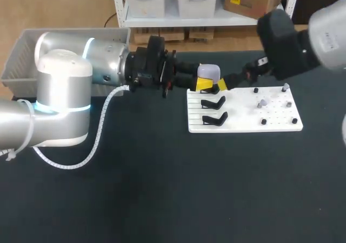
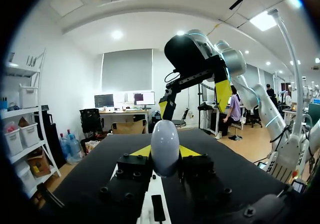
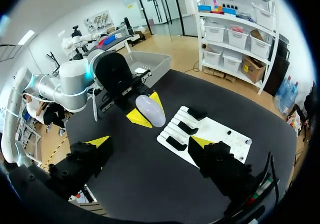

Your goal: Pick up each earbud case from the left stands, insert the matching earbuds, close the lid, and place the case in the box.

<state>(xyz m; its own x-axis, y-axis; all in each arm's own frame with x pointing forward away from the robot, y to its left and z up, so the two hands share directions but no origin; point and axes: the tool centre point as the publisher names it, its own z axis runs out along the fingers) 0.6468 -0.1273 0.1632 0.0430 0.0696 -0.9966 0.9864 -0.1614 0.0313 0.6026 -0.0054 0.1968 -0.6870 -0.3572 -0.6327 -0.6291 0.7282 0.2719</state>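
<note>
Your left gripper (image 2: 165, 154) was clamped on the pale grey, egg-shaped earbud case (image 2: 165, 134); your right gripper (image 3: 150, 141) stood apart, empty. Filling, closing and placing it in the grey plastic box (image 1: 21, 51) were left to do.

- Board (image 1: 244, 125) lies on the table (image 1: 162, 199), right of centre in the head view.
- Stands (image 1: 214, 118) run in a column down the board's left part; earbuds (image 1: 262, 103) sit on its right part.
- Box (image 1: 21, 53) is at upper left of frame, behind the left arm (image 1: 59, 91), well apart from the board.
- Left gripper (image 1: 205, 84) is over the board's rear left corner.
- Earbud case (image 1: 208, 71) is between its fingers, touched from both sides, above the stands.
- Right arm (image 1: 292, 43) enters from upper right.
- In the right wrist view, the case is ahead of the right gripper (image 3: 150, 143), with the board under and ahead of it.
</note>
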